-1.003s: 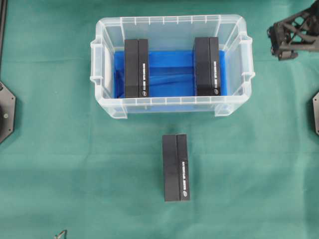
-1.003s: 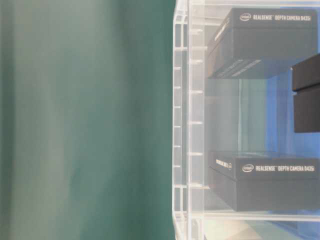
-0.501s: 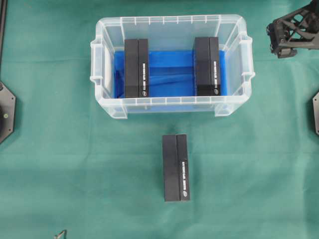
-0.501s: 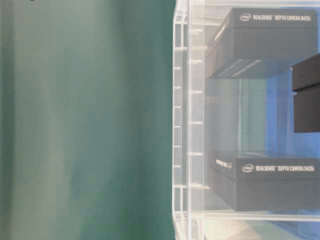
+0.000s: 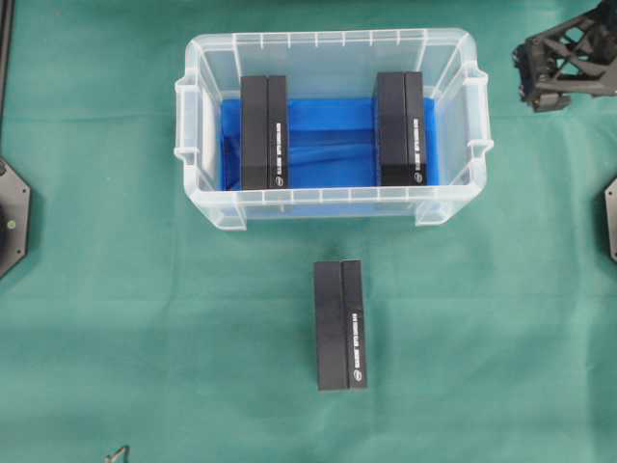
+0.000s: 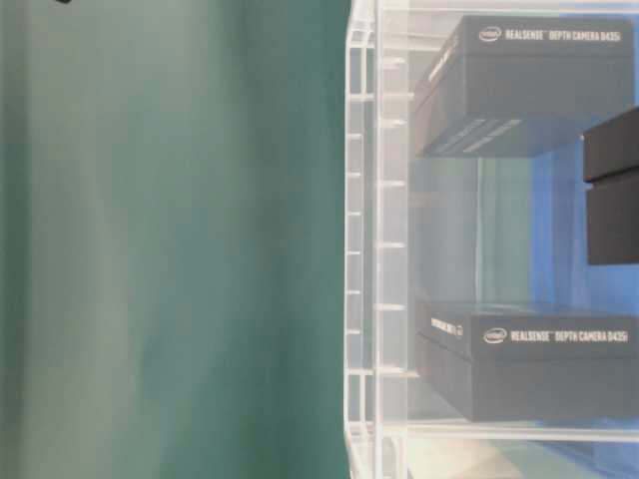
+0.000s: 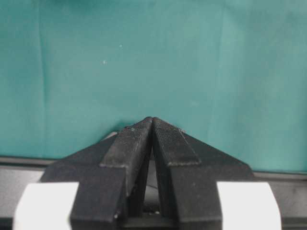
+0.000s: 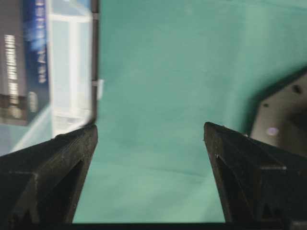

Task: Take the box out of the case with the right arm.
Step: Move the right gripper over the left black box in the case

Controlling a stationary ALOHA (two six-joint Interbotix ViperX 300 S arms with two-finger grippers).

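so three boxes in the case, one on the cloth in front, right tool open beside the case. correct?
Not quite: the case holds two boxes, the left box and the right box, as the overhead view shows. One box lies on the cloth, and the right tool is open beside the case.

One clear plastic case [image 5: 333,43] sits on one green cloth [image 5: 145,309]. There are three black boxes in all. Two of them stand inside the case: one box at the left [image 5: 263,132] and one box at the right [image 5: 400,127]. The third box [image 5: 339,324] lies outside on the cloth, in front of the case. Two robot grippers are visible: the right gripper [image 8: 151,136] and the left gripper [image 7: 152,120]. Two dark mounting plates show, one at the left edge [image 5: 12,217] and one at the right edge [image 5: 610,217].
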